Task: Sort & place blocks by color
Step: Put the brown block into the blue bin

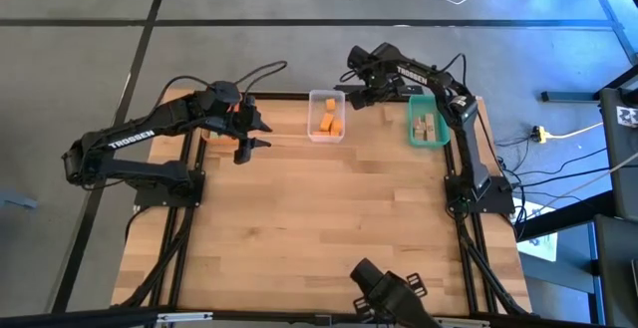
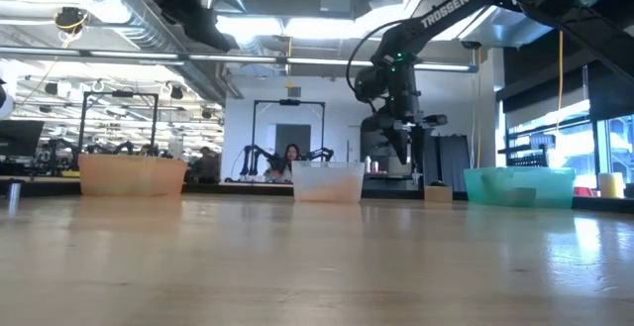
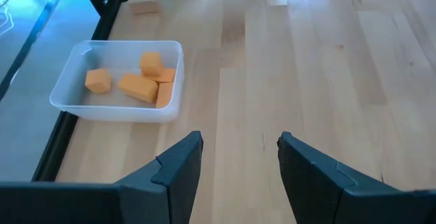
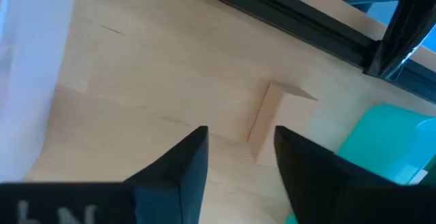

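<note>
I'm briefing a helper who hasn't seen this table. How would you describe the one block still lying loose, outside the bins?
Start at the table's far edge, where the clear bin of orange blocks sits left of the teal bin. Between them, under the open right gripper, lies the plain wooden block. It alone lies on the bare tabletop.

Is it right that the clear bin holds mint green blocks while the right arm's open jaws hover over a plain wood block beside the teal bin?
Not quite. The blocks in the clear bin are orange, not mint green, as the left wrist view shows. The rest stands: the right gripper, jaws open, hovers over a plain wood block beside the teal bin.
</note>
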Available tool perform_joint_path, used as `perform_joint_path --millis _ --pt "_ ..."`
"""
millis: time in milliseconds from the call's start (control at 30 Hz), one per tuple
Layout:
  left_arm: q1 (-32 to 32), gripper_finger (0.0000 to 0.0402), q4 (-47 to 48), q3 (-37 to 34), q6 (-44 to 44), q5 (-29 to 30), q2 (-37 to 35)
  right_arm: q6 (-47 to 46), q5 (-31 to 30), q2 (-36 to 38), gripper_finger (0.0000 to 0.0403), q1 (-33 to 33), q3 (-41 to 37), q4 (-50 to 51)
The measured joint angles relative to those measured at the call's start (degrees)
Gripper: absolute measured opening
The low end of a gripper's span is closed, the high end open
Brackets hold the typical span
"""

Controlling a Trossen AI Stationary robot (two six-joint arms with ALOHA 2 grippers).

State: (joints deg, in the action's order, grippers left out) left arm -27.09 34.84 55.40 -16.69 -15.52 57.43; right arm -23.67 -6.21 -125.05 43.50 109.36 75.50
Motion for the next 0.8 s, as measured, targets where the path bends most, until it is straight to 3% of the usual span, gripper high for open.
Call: perform_joint_path --millis 300,400,800 --pt "0.0 0.0183 0.0 0.0 0.0 -0.1 0.0 0.9 0.3 0.0 0.0218 0.3 0.0 0.5" --pt "0.0 0.0183 0.0 0.0 0.0 -0.1 0.0 -4.1 0.3 0.0 0.023 1.0 -0.3 1.8" --pt "0.0 0.0183 0.0 0.0 0.0 0.7 0.0 -7.0 0.9 0.1 0.0234 3.2 -9.5 -1.2"
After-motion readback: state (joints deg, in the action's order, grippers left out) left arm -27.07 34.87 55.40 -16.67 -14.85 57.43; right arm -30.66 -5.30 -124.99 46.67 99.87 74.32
